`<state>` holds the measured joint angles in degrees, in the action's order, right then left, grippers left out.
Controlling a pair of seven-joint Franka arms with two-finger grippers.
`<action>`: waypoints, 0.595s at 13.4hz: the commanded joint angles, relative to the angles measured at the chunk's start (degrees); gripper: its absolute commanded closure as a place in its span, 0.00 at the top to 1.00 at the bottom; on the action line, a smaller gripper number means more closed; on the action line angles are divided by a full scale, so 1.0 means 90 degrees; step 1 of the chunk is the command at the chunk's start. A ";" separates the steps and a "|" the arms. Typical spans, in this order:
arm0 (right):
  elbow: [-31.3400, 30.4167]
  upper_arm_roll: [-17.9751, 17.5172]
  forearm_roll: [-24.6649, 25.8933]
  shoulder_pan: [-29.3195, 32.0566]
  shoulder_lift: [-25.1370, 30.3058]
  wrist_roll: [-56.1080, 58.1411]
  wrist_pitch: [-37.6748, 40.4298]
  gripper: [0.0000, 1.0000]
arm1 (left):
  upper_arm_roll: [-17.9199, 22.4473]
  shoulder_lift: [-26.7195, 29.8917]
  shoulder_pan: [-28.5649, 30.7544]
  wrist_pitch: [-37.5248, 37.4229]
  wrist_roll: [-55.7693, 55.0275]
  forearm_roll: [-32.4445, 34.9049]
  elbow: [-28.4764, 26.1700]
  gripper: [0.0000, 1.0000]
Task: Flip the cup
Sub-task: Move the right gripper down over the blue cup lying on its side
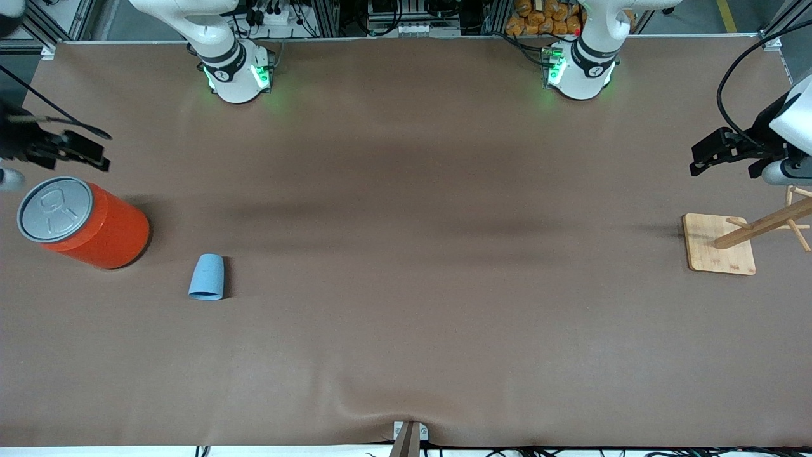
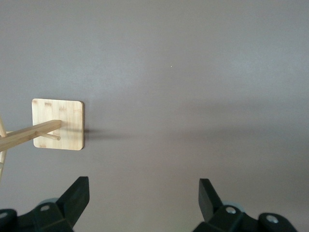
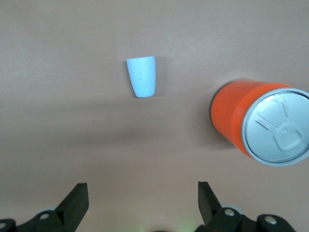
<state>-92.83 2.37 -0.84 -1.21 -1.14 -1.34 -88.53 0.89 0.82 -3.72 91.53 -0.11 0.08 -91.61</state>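
Observation:
The cup (image 1: 206, 277) is a small light-blue tapered tumbler on the brown table, nearer the front camera than the orange can (image 1: 95, 231). It appears to lie on its side with its wide end toward that camera. In the right wrist view the cup (image 3: 141, 76) shows beside the can (image 3: 241, 121). My right gripper (image 1: 95, 155) hangs open and empty over the table's right-arm end, close to the can, and its fingers (image 3: 77, 198) stand wide apart. My left gripper (image 1: 694, 162) waits open over the left-arm end, with nothing between its fingers (image 2: 79, 193).
The tall orange can with a grey pull-tab lid (image 1: 56, 209) stands at the right arm's end. A wooden peg stand on a square base (image 1: 720, 244) sits at the left arm's end, and its base (image 2: 67, 116) shows in the left wrist view. Brown mat covers the table.

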 commanded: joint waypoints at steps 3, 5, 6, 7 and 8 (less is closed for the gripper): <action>-0.0983 -0.0019 0.0064 -0.0217 -0.0360 0.0041 -0.1323 1.00 | -0.0031 -0.0071 0.0042 -0.0111 0.0032 -0.0058 0.0150 1.00; -0.1091 -0.0028 0.0054 -0.0304 -0.0711 0.0022 -0.1734 1.00 | -0.0031 -0.0071 0.0051 -0.0111 0.0041 -0.0058 0.0131 1.00; -0.1101 -0.0019 0.0054 -0.0382 -0.0858 -0.0036 -0.1919 1.00 | -0.0031 -0.0071 0.0051 -0.0111 0.0041 -0.0068 0.0140 1.00; -0.1101 -0.0019 0.0054 -0.0460 -0.0946 -0.0046 -0.1998 1.00 | -0.0031 -0.0071 0.0042 -0.0111 0.0012 -0.0068 0.0150 1.00; -0.1101 -0.0019 0.0054 -0.0471 -0.0986 -0.0076 -0.2048 1.00 | -0.0031 -0.0071 0.0042 -0.0111 0.0031 -0.0068 0.0140 1.00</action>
<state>-102.79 2.08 -0.84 -4.50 -9.59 -1.42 -106.14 0.90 0.72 -3.73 91.53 -0.11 0.08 -91.61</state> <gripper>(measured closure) 0.000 0.000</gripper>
